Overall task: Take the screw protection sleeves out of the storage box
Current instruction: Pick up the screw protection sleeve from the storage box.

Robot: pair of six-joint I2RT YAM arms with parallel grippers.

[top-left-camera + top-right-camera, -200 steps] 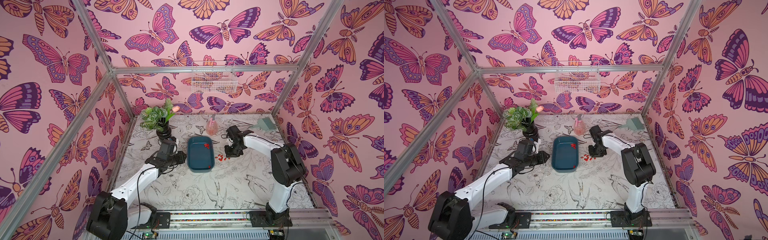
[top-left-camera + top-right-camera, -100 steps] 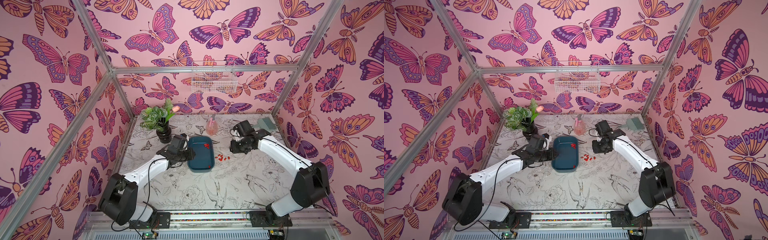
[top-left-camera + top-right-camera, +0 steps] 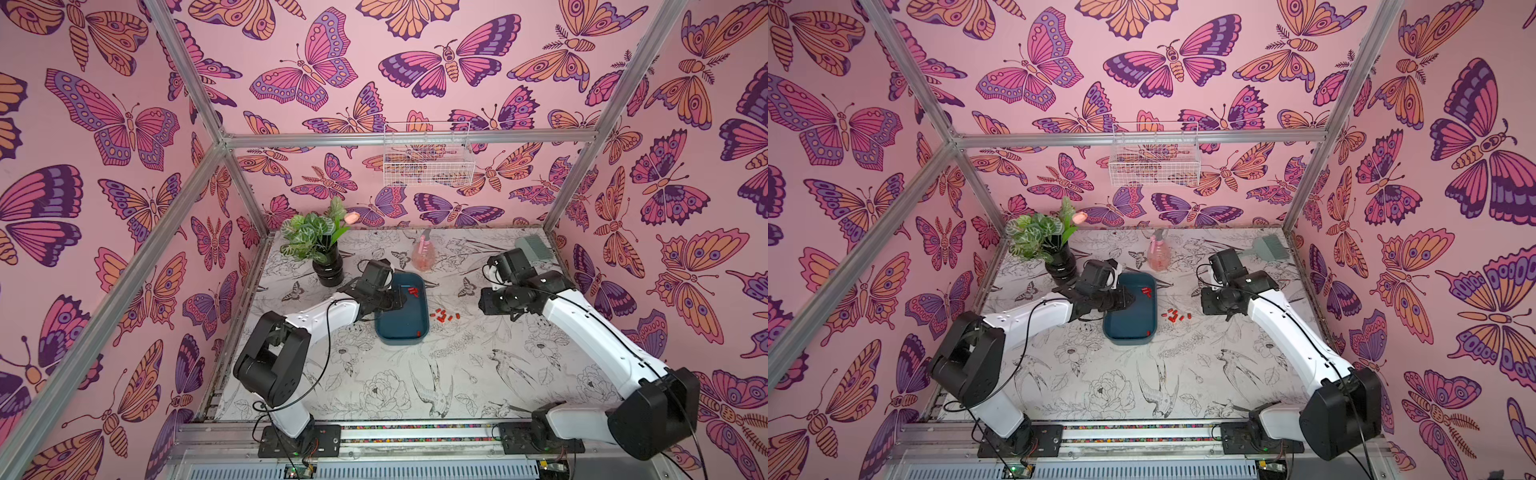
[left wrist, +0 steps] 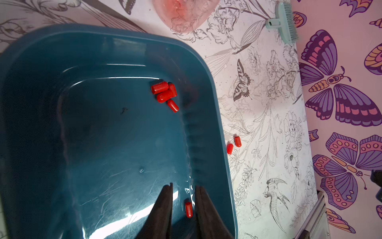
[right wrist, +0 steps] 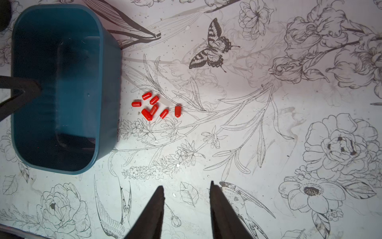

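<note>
Since a second ago the right gripper (image 3: 484,304) is no longer just beside the storage box (image 3: 400,328). It hangs well off to the box's right, over the flower-printed table (image 3: 415,386). The left gripper (image 3: 400,300) was at the box's left side and now reaches in over its left rim, above the floor of the box. In the left wrist view its dark fingers (image 4: 163,207) stand a narrow gap apart and grip nothing. A lone sleeve (image 4: 188,209) shows in that gap but lies flat on the box floor, by the side wall. In both top views this sleeve sits in the box's near right corner, apart from the gripper. Four more screw protection sleeves (image 4: 165,94) lie bunched on the box floor toward its far right corner, three touching and one just beside them. Seven loose sleeves (image 5: 154,107) lie scattered on the table just right of the box, clear of its wall. In the right wrist view the right gripper's fingers (image 5: 153,209) stand moderately apart, with only printed table between them. The box rests flat and upright.
</note>
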